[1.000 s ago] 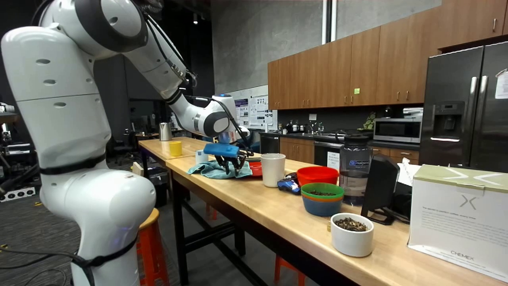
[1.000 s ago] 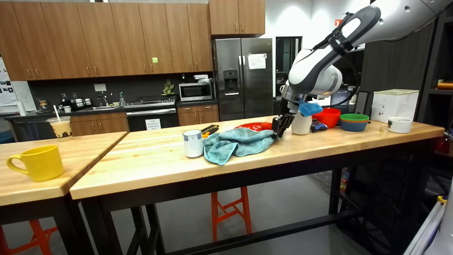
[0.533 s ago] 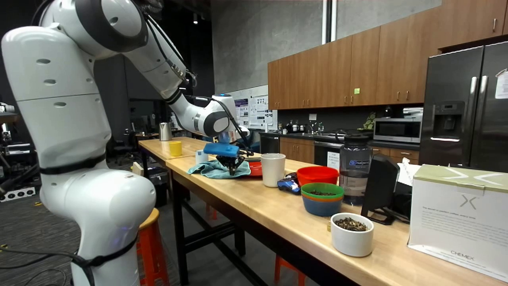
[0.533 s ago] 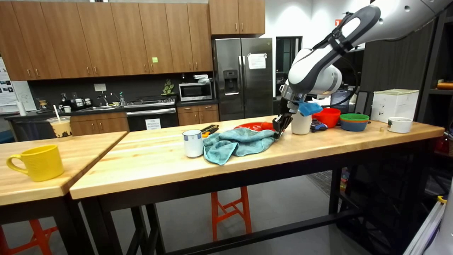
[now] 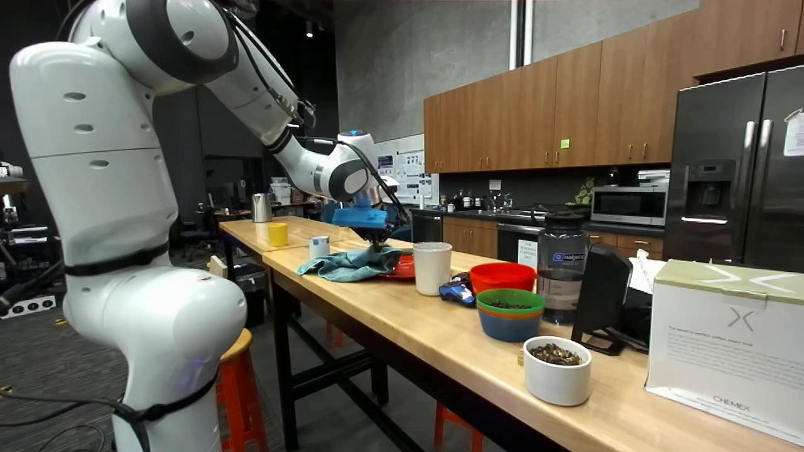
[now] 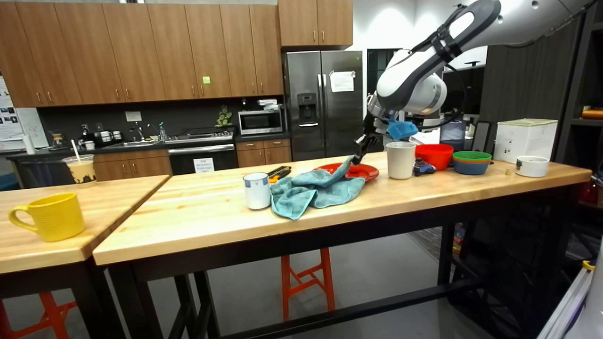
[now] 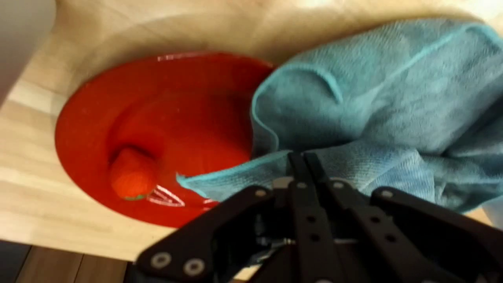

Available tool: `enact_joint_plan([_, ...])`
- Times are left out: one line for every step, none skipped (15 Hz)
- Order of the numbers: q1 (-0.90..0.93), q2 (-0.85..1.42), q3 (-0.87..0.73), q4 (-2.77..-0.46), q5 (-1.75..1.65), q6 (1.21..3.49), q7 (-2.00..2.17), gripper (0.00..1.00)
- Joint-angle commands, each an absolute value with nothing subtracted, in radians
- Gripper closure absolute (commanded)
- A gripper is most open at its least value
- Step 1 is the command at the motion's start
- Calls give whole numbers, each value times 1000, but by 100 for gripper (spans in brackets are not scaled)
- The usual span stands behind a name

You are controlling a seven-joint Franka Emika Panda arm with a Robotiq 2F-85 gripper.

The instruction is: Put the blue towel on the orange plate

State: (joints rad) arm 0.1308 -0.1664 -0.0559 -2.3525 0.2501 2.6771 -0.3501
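The blue-teal towel [image 6: 311, 190] lies crumpled on the wooden table, with one part raised. It also shows in an exterior view [image 5: 342, 266] and the wrist view [image 7: 393, 90]. My gripper [image 7: 301, 155] is shut on a fold of the towel and lifts it slightly above the table; the gripper shows in both exterior views [image 5: 377, 246] [image 6: 356, 159]. The plate [image 7: 84, 129] looks red and lies beside the towel; it also shows in both exterior views [image 6: 369, 173] [image 5: 406, 269]. A towel corner hangs over the plate. A small orange-red object [image 7: 131, 175] with a green tip is on the plate.
A tall white cup [image 6: 400, 161] stands close beside the plate, also at the wrist view's upper left [image 7: 21, 35]. A white-and-blue mug [image 6: 257, 190] stands by the towel's other end. A tool with orange grips [image 6: 279, 173], a red bowl [image 6: 434, 156] and stacked bowls [image 6: 471, 163] are on the table.
My gripper has closed on the towel, then risen and moved toward the plate. The gripped part of the towel has lifted off the table; the rest stays where it was.
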Motion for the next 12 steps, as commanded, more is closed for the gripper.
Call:
enact_joint_plan([148, -114, -58, -2243, 323, 2714, -438, 99])
enact_joint_plan([154, -101, -55, -2217, 342, 2724, -461, 99])
enact_joint_plan([169, -89, -63, -2196, 360, 2736, -485, 99])
enact_joint_plan([172, -75, -62, -2175, 369, 2748, -509, 99])
enact_joint_plan([177, -63, -61, -2156, 382, 2757, -526, 99])
enact_joint_plan([181, -50, -61, -2139, 395, 2763, -541, 99])
enact_joint_plan([186, -38, -59, -2121, 407, 2766, -554, 99])
enact_joint_plan([190, -28, -56, -2104, 419, 2764, -567, 99])
enact_joint_plan([193, -20, -53, -2088, 424, 2760, -573, 99])
enact_joint_plan([195, -17, -50, -2072, 411, 2746, -567, 99])
enact_joint_plan([198, -18, -47, -2055, 398, 2734, -560, 99])
enact_joint_plan([202, -17, -44, -2041, 392, 2735, -554, 99])
